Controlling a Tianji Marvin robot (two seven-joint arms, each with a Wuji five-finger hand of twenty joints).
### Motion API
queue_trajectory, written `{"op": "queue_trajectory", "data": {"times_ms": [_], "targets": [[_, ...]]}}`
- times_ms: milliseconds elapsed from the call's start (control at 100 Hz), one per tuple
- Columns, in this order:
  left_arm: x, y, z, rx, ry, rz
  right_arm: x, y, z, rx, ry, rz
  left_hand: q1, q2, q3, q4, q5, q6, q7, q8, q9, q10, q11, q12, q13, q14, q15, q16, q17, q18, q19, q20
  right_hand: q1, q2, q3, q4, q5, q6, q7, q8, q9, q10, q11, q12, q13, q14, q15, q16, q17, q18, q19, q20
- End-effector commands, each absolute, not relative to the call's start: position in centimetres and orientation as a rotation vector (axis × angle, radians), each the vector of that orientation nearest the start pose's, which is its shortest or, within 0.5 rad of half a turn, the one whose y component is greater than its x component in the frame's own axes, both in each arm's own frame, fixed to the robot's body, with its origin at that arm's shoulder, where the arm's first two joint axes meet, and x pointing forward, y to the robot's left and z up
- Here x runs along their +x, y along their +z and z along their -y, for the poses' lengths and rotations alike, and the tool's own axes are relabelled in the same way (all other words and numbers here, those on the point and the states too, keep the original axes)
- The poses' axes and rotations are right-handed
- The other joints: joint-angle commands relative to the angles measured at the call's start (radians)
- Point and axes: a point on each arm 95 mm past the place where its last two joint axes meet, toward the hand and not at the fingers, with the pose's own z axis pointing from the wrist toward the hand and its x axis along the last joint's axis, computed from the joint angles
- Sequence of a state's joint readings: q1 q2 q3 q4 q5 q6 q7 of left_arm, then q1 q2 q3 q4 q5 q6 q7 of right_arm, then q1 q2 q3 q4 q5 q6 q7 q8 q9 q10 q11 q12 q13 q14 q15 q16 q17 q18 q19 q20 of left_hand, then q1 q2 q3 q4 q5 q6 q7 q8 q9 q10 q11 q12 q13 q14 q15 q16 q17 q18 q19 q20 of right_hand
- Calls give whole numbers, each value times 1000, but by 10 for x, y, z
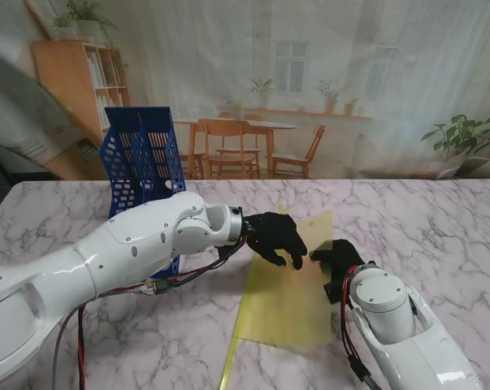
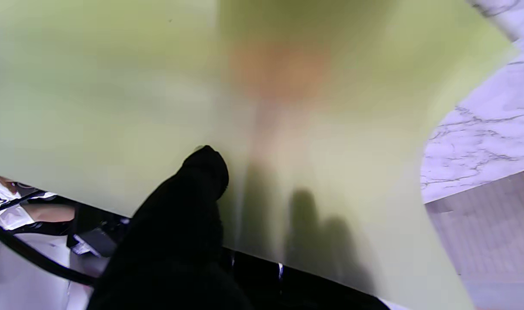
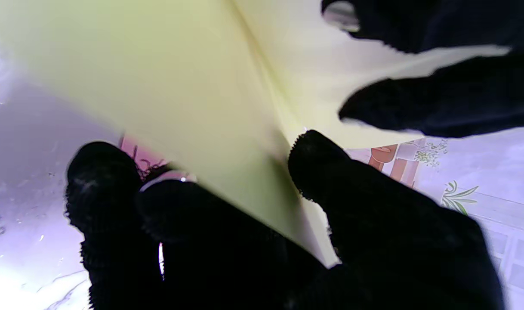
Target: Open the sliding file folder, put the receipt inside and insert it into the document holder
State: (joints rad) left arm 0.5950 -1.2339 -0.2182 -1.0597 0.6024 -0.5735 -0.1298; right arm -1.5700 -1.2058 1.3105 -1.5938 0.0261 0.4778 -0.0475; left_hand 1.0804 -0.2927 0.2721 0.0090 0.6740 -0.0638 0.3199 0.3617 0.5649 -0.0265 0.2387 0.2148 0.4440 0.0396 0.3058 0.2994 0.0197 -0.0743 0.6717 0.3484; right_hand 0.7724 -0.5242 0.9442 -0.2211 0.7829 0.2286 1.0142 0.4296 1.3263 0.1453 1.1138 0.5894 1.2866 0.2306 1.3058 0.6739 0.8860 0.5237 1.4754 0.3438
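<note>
The right hand holds the yellow file folder over the marble desk: right hand fingers pinch its edge, left hand fingers are still open.

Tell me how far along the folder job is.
Early. The yellow folder lies on the table, the right hand pinching its edge and the left hand reaching for it. No receipt is clearly visible. Inserting it, then filing into the blue document holder, remains.
</note>
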Motion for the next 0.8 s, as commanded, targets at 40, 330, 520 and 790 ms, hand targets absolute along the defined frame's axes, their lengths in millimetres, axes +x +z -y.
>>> {"op": "queue_trajectory", "data": {"times_ms": [40,330,520,790], "targets": [[490,-283,195,-380,-1651,-2507,404,-354,24,-2814,-1664,614,78,50,39,-34,23,0,53,14,144,24,47,30,134,42,84,81,67,54,185,82,61,26,25,-9,14,-51,6,22,5,9,8,11,17,-8,65,9,9,19,32,-8],[487,-275,190,-327,-1612,-2506,403,-354,24,-2810,-1661,601,83,-8,-73,-27,133,-12,256,47,-63,79,102,261,-104,55,103,348,-56,79,159,181,61,30,22,-9,13,-52,6,23,3,10,9,11,17,-8,65,8,9,19,32,-8],[488,-283,192,-402,-1609,-2528,404,-355,24,-2808,-1656,595,164,28,18,-39,49,32,464,242,18,82,21,25,129,37,3,51,132,79,188,109,62,31,21,-9,12,-51,6,24,3,11,10,11,17,-7,65,8,9,19,32,-9],[487,-284,188,-396,-1693,-2466,403,-355,26,-2810,-1648,589,211,116,-13,-44,62,19,508,226,393,106,85,183,401,117,233,128,323,138,393,147,61,33,20,-9,11,-51,5,24,2,11,11,10,17,-6,65,8,8,19,32,-9]]}}
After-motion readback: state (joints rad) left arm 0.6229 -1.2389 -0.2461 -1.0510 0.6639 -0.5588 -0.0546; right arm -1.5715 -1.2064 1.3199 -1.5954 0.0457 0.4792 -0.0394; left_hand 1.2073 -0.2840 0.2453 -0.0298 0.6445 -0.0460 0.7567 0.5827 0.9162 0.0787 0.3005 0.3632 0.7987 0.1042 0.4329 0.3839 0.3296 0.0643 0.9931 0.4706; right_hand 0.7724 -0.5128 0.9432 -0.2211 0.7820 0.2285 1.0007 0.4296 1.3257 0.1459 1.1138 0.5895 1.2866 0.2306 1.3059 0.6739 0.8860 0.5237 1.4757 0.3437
